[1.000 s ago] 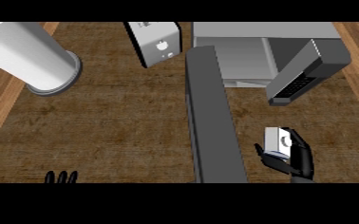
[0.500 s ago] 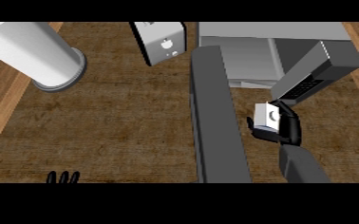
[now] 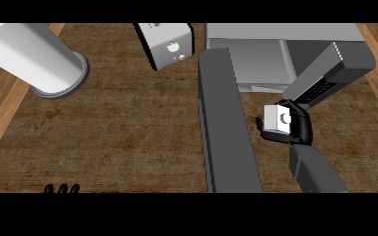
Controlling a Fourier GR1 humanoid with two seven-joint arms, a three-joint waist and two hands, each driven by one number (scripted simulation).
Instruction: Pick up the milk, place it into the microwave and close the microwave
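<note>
Moved nearer the microwave (image 3: pixel 258 62): right hand (image 3: pixel 295 127), fingers curled round milk carton (image 3: pixel 278 118), held just before the open cavity beside the door (image 3: pixel 227 125). Left hand (image 3: pixel 62 189): fingertips only, lower edge, grip cannot tell.

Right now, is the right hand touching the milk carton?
Touching. The head view shows the right hand with its black fingers curled round the milk carton, holding it in front of the open microwave.
</note>
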